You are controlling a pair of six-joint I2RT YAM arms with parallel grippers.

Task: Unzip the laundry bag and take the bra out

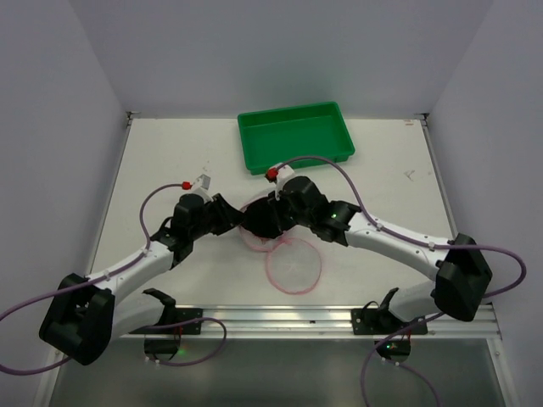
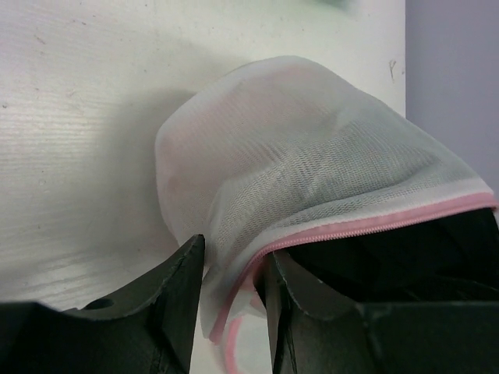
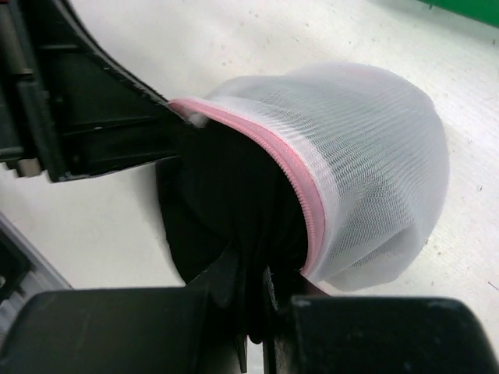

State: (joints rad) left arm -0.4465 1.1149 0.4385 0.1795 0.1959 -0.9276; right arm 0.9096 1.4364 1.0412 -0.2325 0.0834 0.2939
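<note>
Part open around the rim, the left gripper (image 2: 232, 265) sits at the bottom of the left wrist view. Its two fingers straddle the laundry bag (image 2: 312, 156), with a fold of white mesh and the pink zipper edge (image 2: 374, 226) between them. The gripper looks meant as a support: with the rim between its fingers, the dome stands up off the table (image 2: 78, 117). Its mouth gapes toward the lower right of the frame, where only darkness shows inside.

In the right wrist view the same mouth faces the camera in mid-frame, the zip undone along the pink edge. The bra (image 3: 218, 195), a mass of black cloth, fills the opening. The right gripper (image 3: 251, 304) is at bottom centre, fingers pressed tight together with the black cloth drawn down into them, so it appears to have the bra and not the mesh. The left arm's finger reaches in from the upper left to the top of the rim, probably so that the bag holds back when the cloth is pulled.

From the top camera both wrists meet in the middle of the frame and hide the raised dome. The bag's lower disc (image 1: 293, 264) lies flat just below them, and the green tray (image 1: 295, 136) stands well apart at upper centre. The unzipping seems done, the bra not yet out
</note>
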